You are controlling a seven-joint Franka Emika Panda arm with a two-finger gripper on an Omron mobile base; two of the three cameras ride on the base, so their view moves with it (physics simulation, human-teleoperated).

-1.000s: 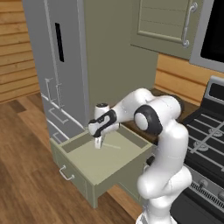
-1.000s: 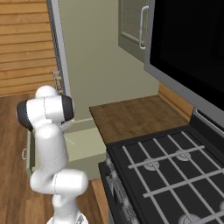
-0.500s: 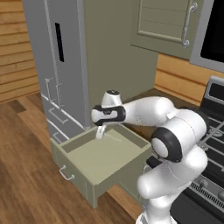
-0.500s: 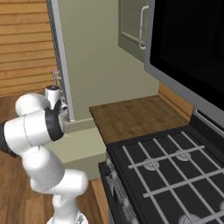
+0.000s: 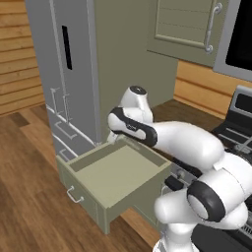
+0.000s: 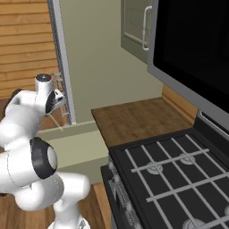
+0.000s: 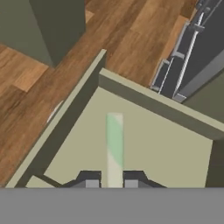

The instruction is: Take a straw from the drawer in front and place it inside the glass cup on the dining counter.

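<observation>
The gripper [image 7: 112,183] pinched the straw [image 7: 114,146] between its 2 fingers above the open drawer [image 7: 166,148], fingertips cut off below.

Drawer [image 5: 114,173] pulled open, sage-green, shallow, silver handle [image 5: 75,195] on front. White arm [image 5: 172,142] reaches from lower right over drawer's back edge, wrist near fridge [image 5: 69,74]. Hand hidden behind wrist; fingers not visible. Grey fridge drawers [image 5: 66,130] just left of drawer. Wood floor [image 5: 29,197] below. Wall cabinet [image 5: 184,24] upper right.
</observation>
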